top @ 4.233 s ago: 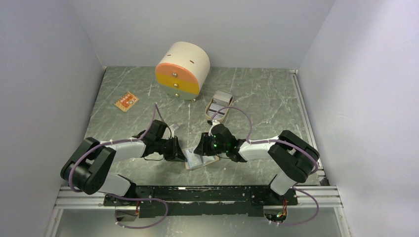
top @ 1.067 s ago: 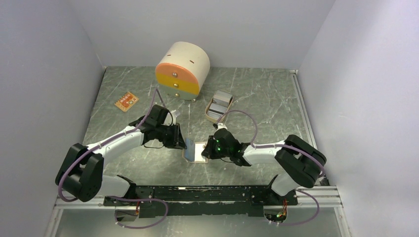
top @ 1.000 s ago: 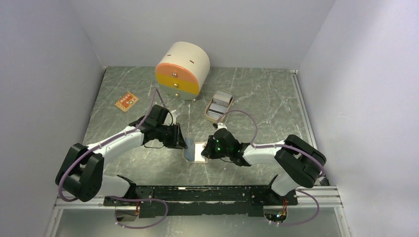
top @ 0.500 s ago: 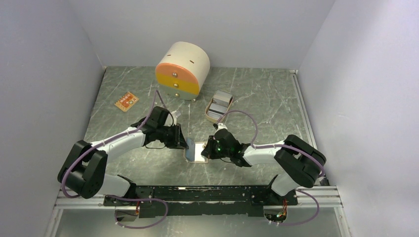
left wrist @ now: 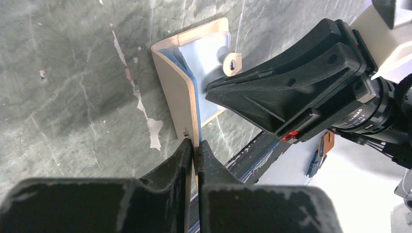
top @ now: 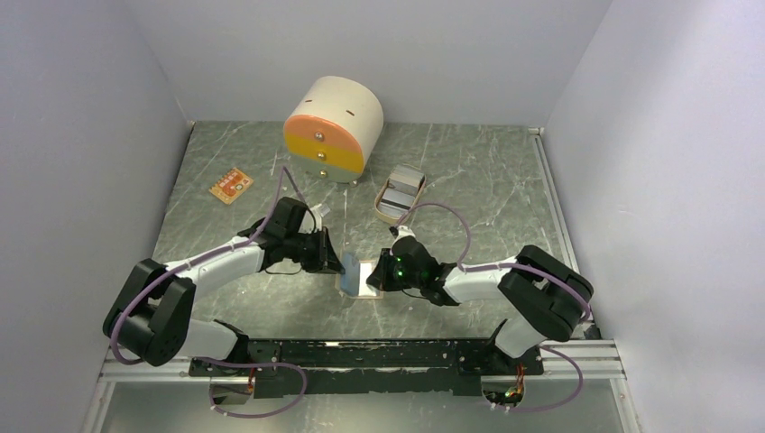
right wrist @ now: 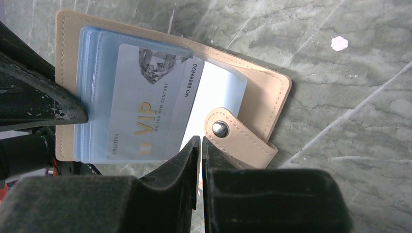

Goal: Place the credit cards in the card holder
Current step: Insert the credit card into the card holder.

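The tan card holder (top: 359,283) lies open between the arms. My left gripper (top: 336,262) is shut on its left flap (left wrist: 175,92) and holds that flap upright, edge-on between the fingers (left wrist: 196,144). The light blue inner pockets hold a grey-silver VIP card (right wrist: 145,102), partly under the clear sleeve. My right gripper (right wrist: 200,140) is shut, empty, with its tips on the white inner leaf (right wrist: 214,90) next to the snap tab (right wrist: 233,136); it also shows in the top view (top: 379,274). A yellow-orange card (top: 231,185) lies far left.
A beige oval tray (top: 382,207) with grey-silver cards (top: 403,184) stands behind the right gripper. The round cream drawer box (top: 332,129) with an orange-yellow front stands at the back. Walls close in on the left, the back and the right.
Since four seconds ago my left gripper has moved a little away from the near edge. In the last second almost nothing has moved.
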Robot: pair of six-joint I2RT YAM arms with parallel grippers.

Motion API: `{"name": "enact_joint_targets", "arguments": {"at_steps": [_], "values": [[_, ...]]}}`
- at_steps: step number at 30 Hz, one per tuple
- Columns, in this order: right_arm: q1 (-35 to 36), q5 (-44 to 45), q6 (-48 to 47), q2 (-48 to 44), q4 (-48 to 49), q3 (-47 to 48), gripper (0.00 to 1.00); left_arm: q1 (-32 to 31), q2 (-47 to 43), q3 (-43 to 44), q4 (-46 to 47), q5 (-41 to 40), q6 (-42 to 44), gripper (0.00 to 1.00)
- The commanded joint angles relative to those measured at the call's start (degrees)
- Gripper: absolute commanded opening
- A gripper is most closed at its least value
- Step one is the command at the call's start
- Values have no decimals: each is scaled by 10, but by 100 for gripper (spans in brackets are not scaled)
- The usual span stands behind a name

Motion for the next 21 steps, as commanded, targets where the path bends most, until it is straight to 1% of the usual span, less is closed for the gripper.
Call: {"name": "enact_joint_targets", "arguments": {"at_steps": [1, 8, 14, 18, 21], "values": [[3, 0, 1, 15, 17, -6, 10, -3, -9, -4, 42, 36, -11, 9], [3, 0, 2, 21, 20, -7, 10, -2, -17, -24, 89, 64, -28, 9], [3, -3, 5, 35, 32, -8, 10, -3, 5, -51, 155, 100, -54, 9], [3, -4, 8, 39, 38, -9, 11, -4, 18, -62, 179, 97, -62, 9], [3, -3, 7, 39, 38, -10, 11, -8, 26, -60, 179, 88, -59, 9]]}}
